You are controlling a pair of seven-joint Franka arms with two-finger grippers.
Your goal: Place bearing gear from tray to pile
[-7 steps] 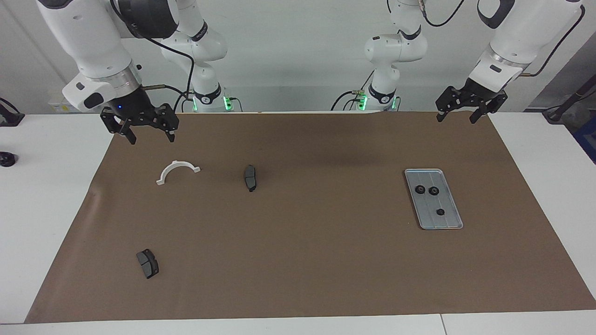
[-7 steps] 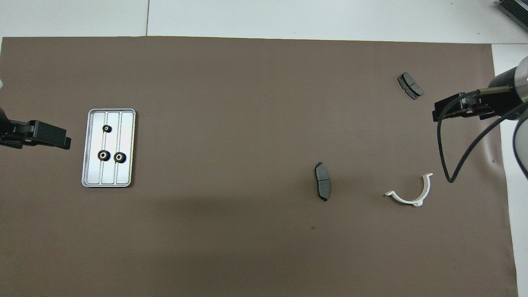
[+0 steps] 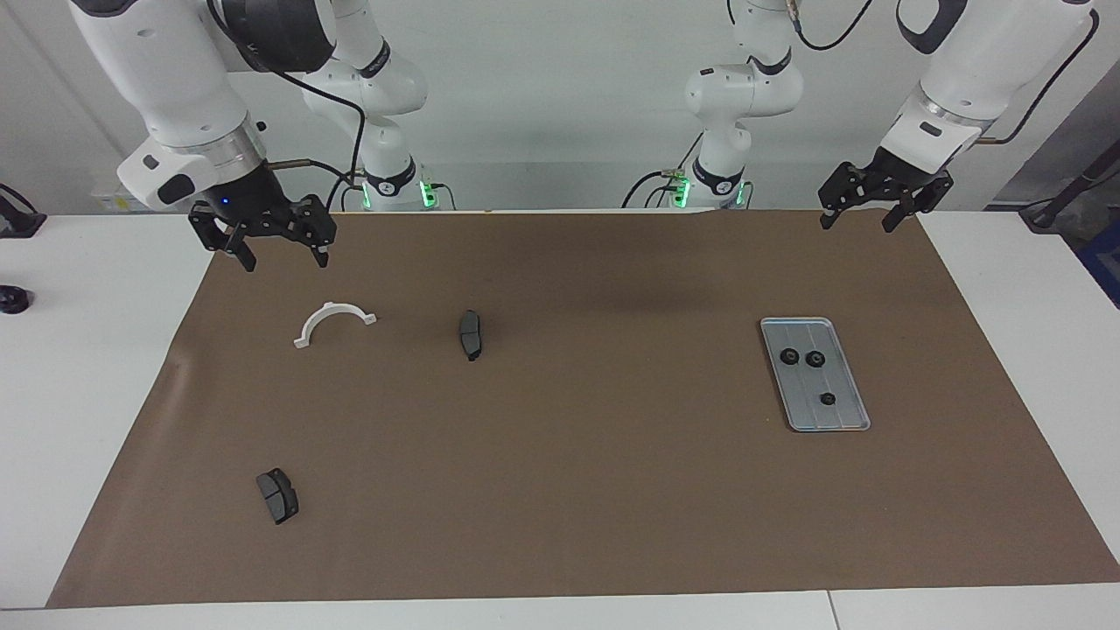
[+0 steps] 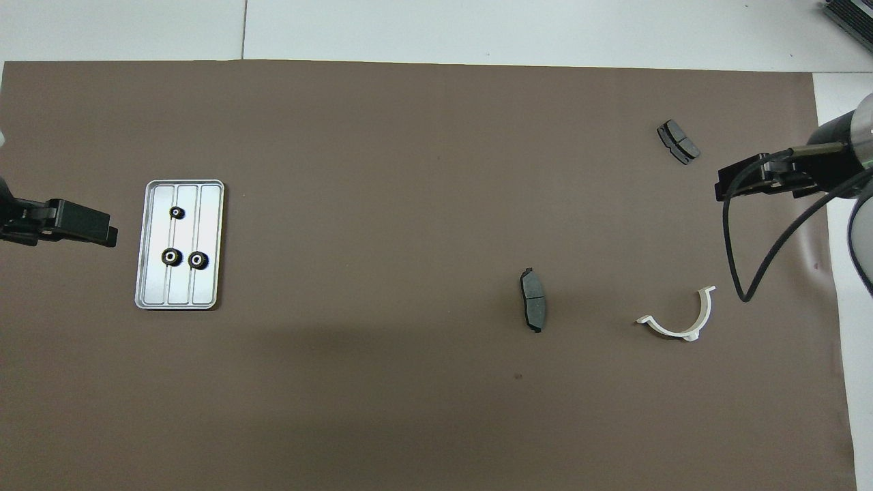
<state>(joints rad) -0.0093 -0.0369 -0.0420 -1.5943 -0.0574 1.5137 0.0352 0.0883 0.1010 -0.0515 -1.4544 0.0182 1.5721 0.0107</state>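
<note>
The silver tray [image 3: 842, 421] lies on the brown mat toward the left arm's end and also shows in the overhead view [image 4: 209, 290]. Three small black bearing gears [image 3: 815, 358] lie in it, two side by side [image 4: 170, 257] and one apart [image 4: 176, 213]. The pile is a white half-ring bracket [image 3: 336, 307] and two dark brake pads [image 3: 471, 334] [image 3: 277, 495], scattered toward the right arm's end. My left gripper [image 3: 857, 226] is open and empty, raised over the mat's edge by the tray. My right gripper [image 3: 286, 262] is open and empty, raised over the mat by the bracket.
The brown mat [image 3: 612, 490] covers most of the white table. A small black object [image 3: 13, 299] sits on the bare table off the mat at the right arm's end. The right arm's black cable [image 4: 743, 273] hangs over the mat near the bracket [image 4: 675, 332].
</note>
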